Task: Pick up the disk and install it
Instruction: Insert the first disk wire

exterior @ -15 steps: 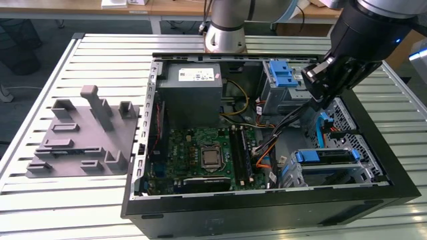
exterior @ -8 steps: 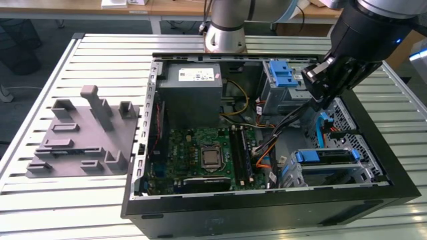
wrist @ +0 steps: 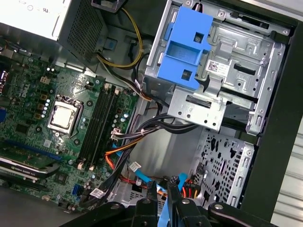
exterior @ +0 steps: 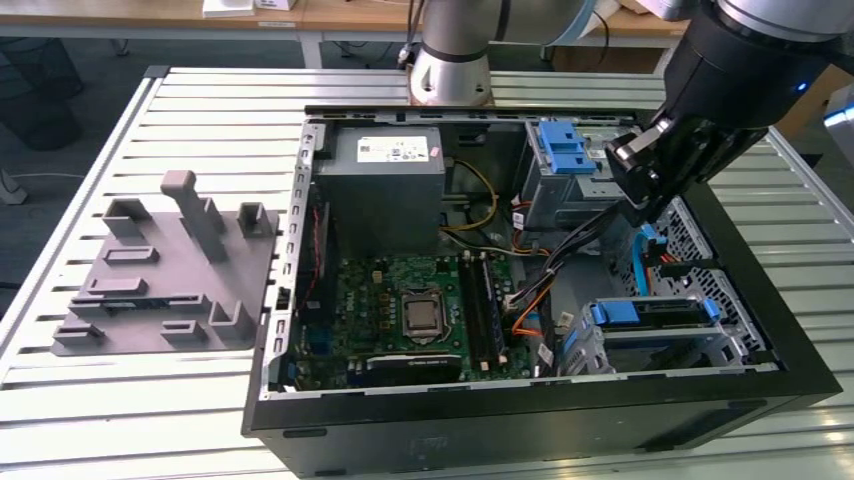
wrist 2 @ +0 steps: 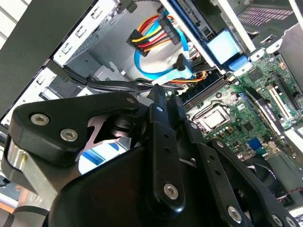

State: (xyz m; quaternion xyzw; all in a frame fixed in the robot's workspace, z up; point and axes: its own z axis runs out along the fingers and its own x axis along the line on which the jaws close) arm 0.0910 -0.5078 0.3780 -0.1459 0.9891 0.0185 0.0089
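The disk (exterior: 654, 313), grey in a blue plastic bracket, lies in the lower metal bay at the near corner of the open computer case (exterior: 534, 420), on the exterior view's right. In the second wrist view its pale blue label (wrist 2: 221, 46) shows beside the motherboard. My gripper (exterior: 638, 212) hangs inside the case, above and behind the disk, apart from it. Its black fingers are slightly open with nothing between them in both wrist views (wrist 2: 158, 92) (wrist: 162, 183), over a bundle of blue, red and orange cables (wrist: 142, 182).
A metal drive cage with a blue latch (exterior: 567, 150) (wrist: 184, 47) stands close beside the gripper. The grey power-supply box (exterior: 387, 165) and the motherboard (exterior: 414, 310) take up the case's other side. A grey fixture plate (exterior: 167, 270) lies on the slatted table.
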